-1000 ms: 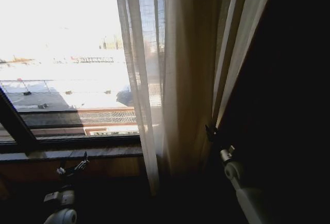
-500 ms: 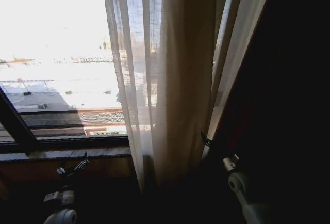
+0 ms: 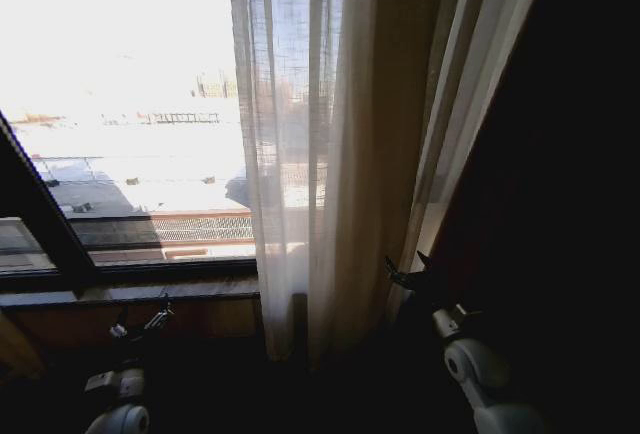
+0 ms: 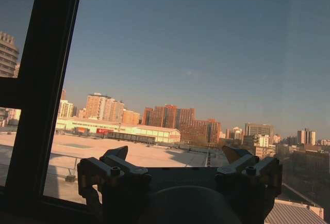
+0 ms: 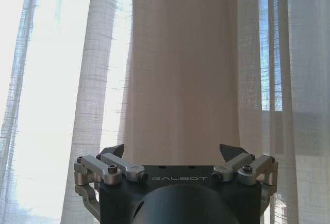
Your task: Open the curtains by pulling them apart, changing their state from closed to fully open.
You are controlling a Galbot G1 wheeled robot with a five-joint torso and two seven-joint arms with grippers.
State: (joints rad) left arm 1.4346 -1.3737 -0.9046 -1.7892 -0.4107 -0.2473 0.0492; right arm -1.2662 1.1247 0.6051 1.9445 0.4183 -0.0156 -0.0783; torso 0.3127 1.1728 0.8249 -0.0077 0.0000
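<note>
The curtains [image 3: 320, 154] hang bunched in pleats at the middle of the head view, their left edge against bare window glass [image 3: 120, 104] and a dark drape [image 3: 560, 154] at their right. The right gripper [image 3: 408, 272] sits low at the curtains' right edge, just beside the fabric; from its wrist camera the right gripper [image 5: 172, 152] is spread wide, gripping nothing, facing the folds [image 5: 180, 69]. The left gripper [image 3: 140, 322] rests low under the sill [image 3: 150, 297], released, pointing out the window [image 4: 180, 79].
</note>
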